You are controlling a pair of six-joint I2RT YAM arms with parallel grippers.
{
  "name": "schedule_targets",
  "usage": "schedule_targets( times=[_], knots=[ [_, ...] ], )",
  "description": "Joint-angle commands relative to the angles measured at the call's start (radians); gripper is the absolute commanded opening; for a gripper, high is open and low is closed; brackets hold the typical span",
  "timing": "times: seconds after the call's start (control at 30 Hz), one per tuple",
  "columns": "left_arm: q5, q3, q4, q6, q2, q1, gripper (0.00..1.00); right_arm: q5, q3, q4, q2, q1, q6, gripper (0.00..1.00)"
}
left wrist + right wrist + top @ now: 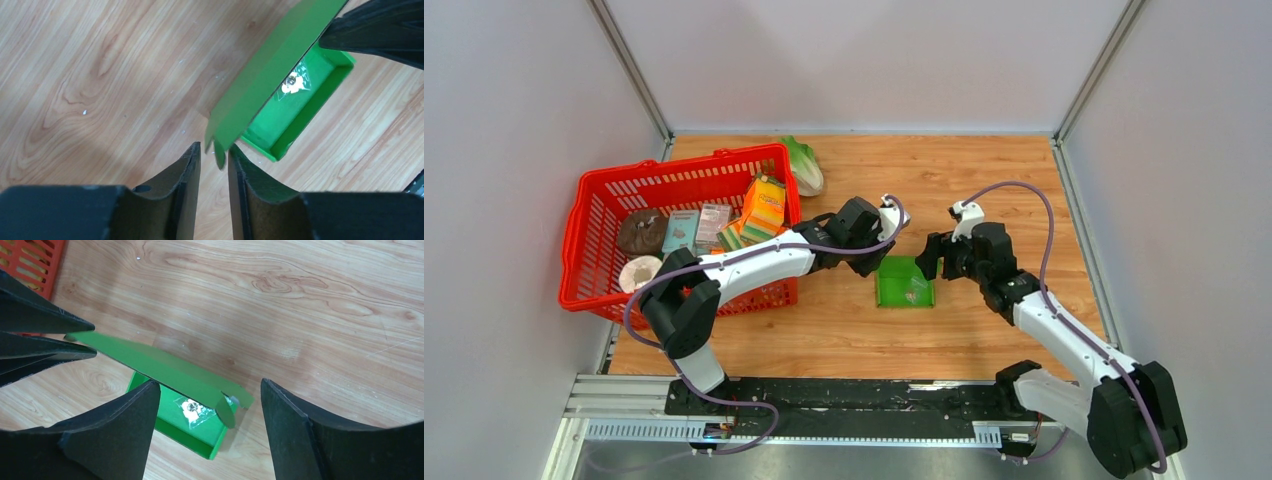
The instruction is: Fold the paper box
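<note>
The green paper box (904, 285) lies mid-table as a shallow tray (185, 435) with its lid (165, 365) raised at a slant over it. A small clear packet (192, 410) lies inside the tray. My left gripper (879, 262) is at the lid's left corner. In the left wrist view its jaws (215, 147) stand a narrow gap apart, with the lid's side tab (219, 155) hanging between the tips, not clamped. My right gripper (929, 262) is wide open and empty, and hovers over the box's right end (207, 382).
A red basket (584, 250) stands at the left with an orange carton (766, 205) and several other goods inside; its corner shows in the right wrist view (30, 260). A pale lettuce (804, 165) lies to the right of the basket's back corner. Grey walls enclose the wooden table (1024, 180).
</note>
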Motion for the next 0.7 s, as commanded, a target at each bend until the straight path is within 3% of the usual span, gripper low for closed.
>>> schedule_targets(
  times=[0.0, 0.37, 0.67],
  knots=[
    [0.055, 0.025, 0.045, 0.023, 0.0, -0.003, 0.31, -0.013, 0.005, 0.059, 0.03, -0.004, -0.016, 0.75],
    [0.026, 0.026, 0.036, 0.023, 0.017, -0.003, 0.2, 0.011, 0.002, 0.026, 0.027, -0.005, 0.002, 0.67],
    [-0.084, 0.052, 0.037, 0.018, 0.042, -0.006, 0.04, -0.053, -0.029, 0.15, 0.07, -0.004, 0.038, 0.47]
  ],
)
